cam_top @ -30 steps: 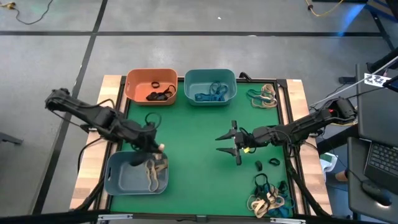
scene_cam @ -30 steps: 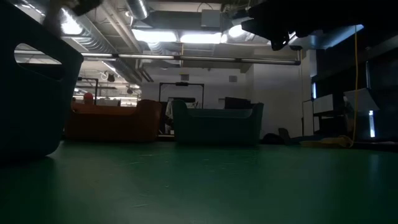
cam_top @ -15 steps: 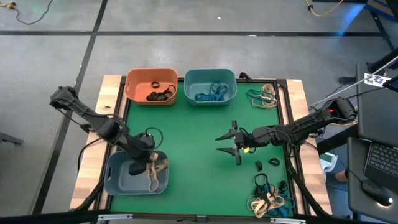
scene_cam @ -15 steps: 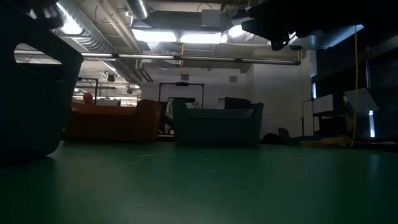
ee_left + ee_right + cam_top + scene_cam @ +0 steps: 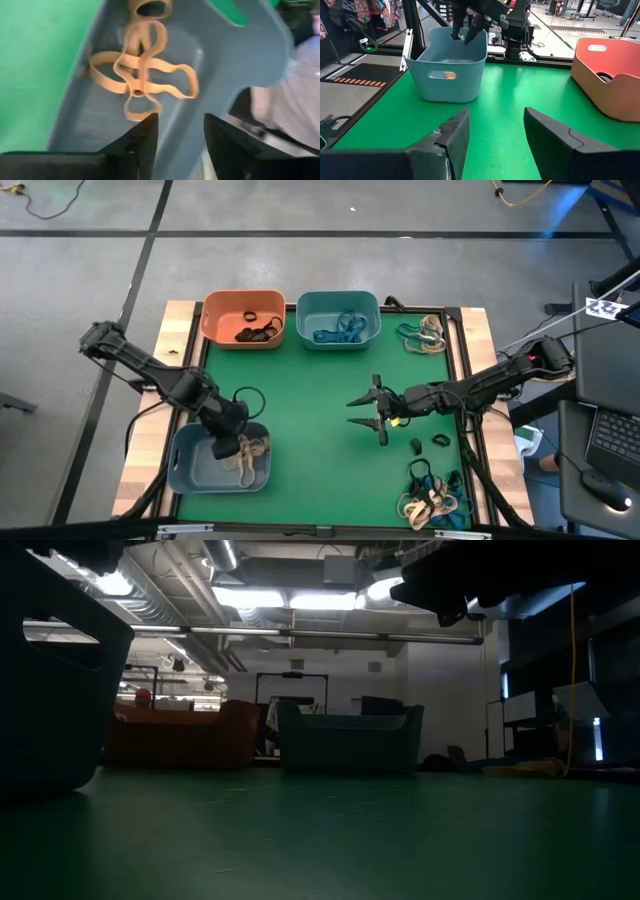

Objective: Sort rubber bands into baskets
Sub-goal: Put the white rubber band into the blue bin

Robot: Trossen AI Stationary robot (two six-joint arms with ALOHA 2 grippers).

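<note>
On the green mat (image 5: 320,395), both arms' jaws stand apart, empty.

Table (image 5: 310,410), high view: two baskets (image 5: 243,319) (image 5: 338,319) are being kept side by side at 12 o'clock; a third basket (image 5: 190,465) is being kept at 8 o'clock. Loose rubber bands (image 5: 423,333) are lying at 2 o'clock, more (image 5: 432,498) at 5 o'clock.

Grey-blue basket (image 5: 449,62) faces the right gripper (image 5: 492,137) across the green mat (image 5: 510,107).
The gripper's two dark fingers stand apart and empty; the left gripper (image 5: 462,31) dips into that basket, and the orange basket (image 5: 607,80) sits aside.
</note>
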